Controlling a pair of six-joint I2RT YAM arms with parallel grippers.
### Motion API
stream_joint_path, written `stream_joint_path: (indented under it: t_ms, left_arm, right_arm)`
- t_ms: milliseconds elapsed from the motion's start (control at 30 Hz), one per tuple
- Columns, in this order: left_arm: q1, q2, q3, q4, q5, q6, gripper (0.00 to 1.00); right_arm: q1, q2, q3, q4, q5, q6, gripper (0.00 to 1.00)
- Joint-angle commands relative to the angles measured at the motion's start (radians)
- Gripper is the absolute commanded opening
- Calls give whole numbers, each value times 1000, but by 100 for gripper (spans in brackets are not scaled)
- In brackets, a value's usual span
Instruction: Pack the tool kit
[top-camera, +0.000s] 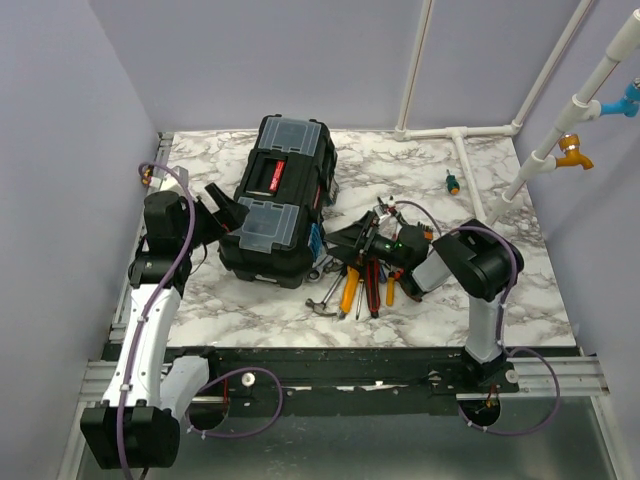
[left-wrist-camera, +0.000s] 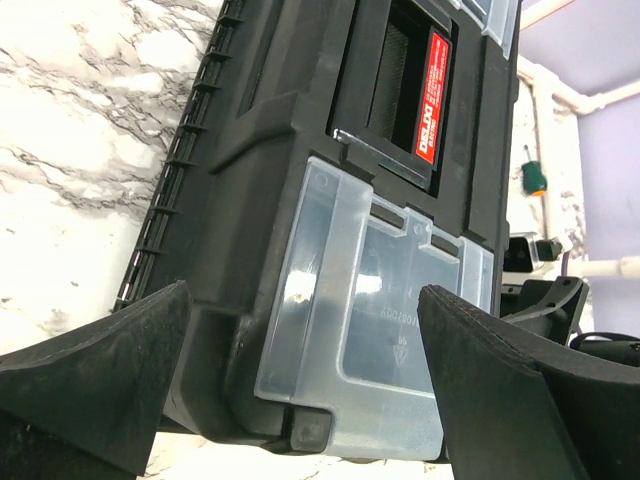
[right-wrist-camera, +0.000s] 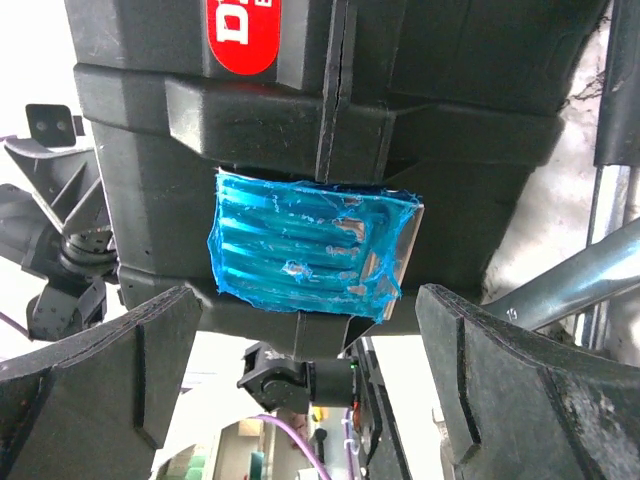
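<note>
The black toolbox (top-camera: 280, 195) lies shut at the table's back left, with a red label on its handle and clear lid compartments (left-wrist-camera: 380, 330). My left gripper (top-camera: 225, 212) is open at the box's near-left corner; in the left wrist view (left-wrist-camera: 300, 400) the jaws stand wide on either side of that corner, holding nothing. My right gripper (top-camera: 350, 240) is open at the box's right side. It faces a metal latch under blue film (right-wrist-camera: 310, 245) and is empty in the right wrist view (right-wrist-camera: 310, 385). Loose tools (top-camera: 355, 282) lie beside the box: pliers, a hammer, a wrench.
A small green-handled screwdriver (top-camera: 452, 182) lies alone at the back right; it also shows in the left wrist view (left-wrist-camera: 534, 178). White pipes (top-camera: 470, 132) with an orange tap (top-camera: 572, 150) run along the back right. Purple walls enclose the table.
</note>
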Motion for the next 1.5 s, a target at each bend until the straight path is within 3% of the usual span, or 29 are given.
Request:
stream_joint_path:
  t_ms: [0, 100, 500, 567, 633, 733, 900, 1167, 1200, 1267, 1300, 1467]
  left_arm:
    - [-4, 72, 114, -123, 41, 110, 98]
    - [3, 114, 152, -140, 64, 165, 98]
    - [11, 308, 243, -210, 144, 194, 99]
    - [12, 316, 220, -190, 157, 190, 98]
    - [11, 322, 197, -168, 174, 190, 99]
    - [11, 343, 178, -157, 222, 189, 98]
    - [11, 385, 181, -154, 313, 193, 97]
    - [10, 382, 187, -173, 279, 206, 97]
    - [10, 376, 187, -176, 270, 208, 97]
    - [10, 364, 191, -183, 242, 216, 96]
    - [10, 358, 193, -185, 233, 218, 97]
    - [11, 318, 187, -181, 185, 219, 97]
  right_arm:
    - [15, 67, 32, 213, -9, 76, 100]
    - [26, 130, 83, 287, -30, 129, 100]
    - [87, 188, 201, 271, -34, 163, 100]
    - [88, 177, 199, 222, -35, 150, 86]
    - [89, 175, 196, 200, -36, 147, 57]
    - [88, 188, 197, 216, -36, 166, 29]
    - [88, 197, 217, 196, -45, 175, 11]
    - [89, 172, 212, 162, -37, 137, 12]
    - [89, 165, 205, 155, -33, 128, 22]
    - [85, 135, 179, 107, -8, 103, 53]
    - [83, 123, 158, 80, 9, 91, 61]
    - [66, 61, 97, -6, 58, 22, 77]
